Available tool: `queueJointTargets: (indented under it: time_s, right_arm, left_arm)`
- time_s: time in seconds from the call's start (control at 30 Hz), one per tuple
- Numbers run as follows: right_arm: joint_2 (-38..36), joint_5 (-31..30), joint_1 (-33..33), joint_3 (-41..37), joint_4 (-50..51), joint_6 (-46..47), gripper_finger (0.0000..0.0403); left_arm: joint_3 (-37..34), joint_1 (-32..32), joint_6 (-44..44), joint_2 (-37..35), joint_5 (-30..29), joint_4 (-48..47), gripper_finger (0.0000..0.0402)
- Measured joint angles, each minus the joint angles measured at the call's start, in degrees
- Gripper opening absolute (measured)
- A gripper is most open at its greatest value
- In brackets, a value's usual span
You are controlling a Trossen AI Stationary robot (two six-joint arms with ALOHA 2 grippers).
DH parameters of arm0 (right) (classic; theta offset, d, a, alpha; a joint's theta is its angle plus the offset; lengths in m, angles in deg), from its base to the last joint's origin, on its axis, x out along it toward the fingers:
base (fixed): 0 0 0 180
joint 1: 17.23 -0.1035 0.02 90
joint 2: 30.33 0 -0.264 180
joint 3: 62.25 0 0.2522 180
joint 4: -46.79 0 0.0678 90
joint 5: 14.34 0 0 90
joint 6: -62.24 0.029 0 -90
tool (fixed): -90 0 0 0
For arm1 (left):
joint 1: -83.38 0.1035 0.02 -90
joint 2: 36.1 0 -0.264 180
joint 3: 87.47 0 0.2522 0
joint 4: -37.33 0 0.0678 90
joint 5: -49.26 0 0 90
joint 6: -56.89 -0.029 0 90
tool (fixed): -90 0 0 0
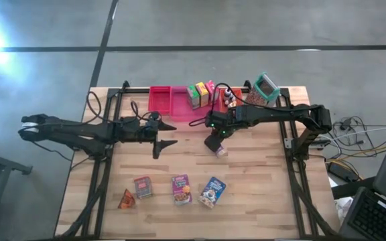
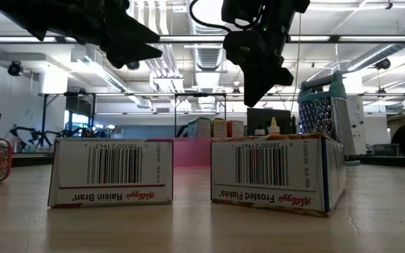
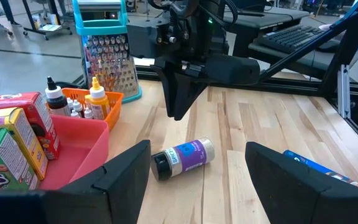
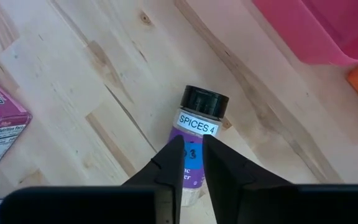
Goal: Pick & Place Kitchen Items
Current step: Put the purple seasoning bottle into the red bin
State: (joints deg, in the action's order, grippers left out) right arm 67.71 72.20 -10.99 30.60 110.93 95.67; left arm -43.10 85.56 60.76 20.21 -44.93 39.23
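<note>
Your right gripper (image 4: pixel 192 149) hovers over the spice jar (image 3: pixel 183 158), fingers nearly closed, gripping nothing, jar on its side, black cap toward the pink bin (image 4: pixel 328 28), left gripper (image 3: pixel 194 177) spread open nearby.

Right claw (image 1: pixel 214 144) hovers seemingly just above a small jar (image 1: pixel 220 152).
</note>
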Motion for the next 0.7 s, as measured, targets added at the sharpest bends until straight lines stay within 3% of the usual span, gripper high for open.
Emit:
queueJointTargets:
  time_s: [0.7]
  right_arm:
    - [0.0,0.0,0.0,0.0,-2.0,0.0,0.0126]
  left_arm:
    - [0.0,0.0,0.0,0.0,-0.3,0.0,0.0268]
